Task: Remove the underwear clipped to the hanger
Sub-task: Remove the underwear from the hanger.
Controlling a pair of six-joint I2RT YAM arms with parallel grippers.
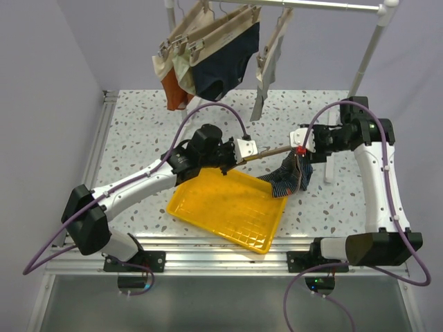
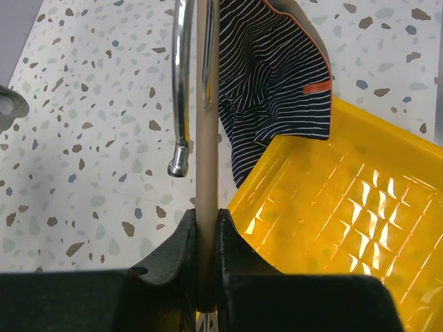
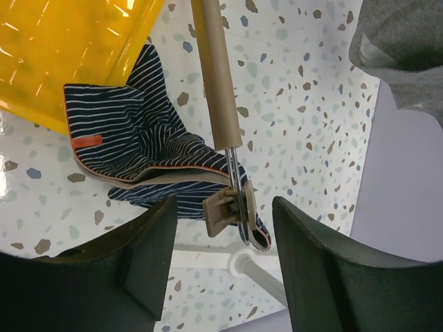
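Nearest the arm bases, at the table's front edge: a yellow tray (image 1: 232, 207), set at a slant on the speckled table (image 1: 138, 131). Just behind the tray's far edge: the left gripper (image 1: 243, 149), clamped tight on the wooden bar of a hanger (image 1: 270, 153), the bar pinched between the black fingers (image 2: 181, 250) in the left wrist view, with the hanger's metal hook (image 2: 180, 90) curling down beside it. Held roughly level above the table, the bar running from the left gripper across to the right gripper (image 1: 299, 146). At the bar's far end: a clip (image 3: 225, 207) biting the waistband of the striped navy briefs (image 1: 289, 178), orange piping along the band. Hanging from that clip, the striped cloth sags down, its lower part draped over the tray's right rim and onto the table beside it. Right gripper spread apart, fingers (image 3: 315, 249) standing either side of the clip and touching nothing visible. Farther back, above the table's rear edge: a white rail (image 1: 311, 5) carrying more hangers, with navy briefs (image 1: 221, 66), orange-red briefs (image 1: 173, 93), a pale cream-green pair (image 1: 181, 69) tucked between them, and a grey-white pair (image 1: 266, 66) hanging apart to the right, all clipped up.
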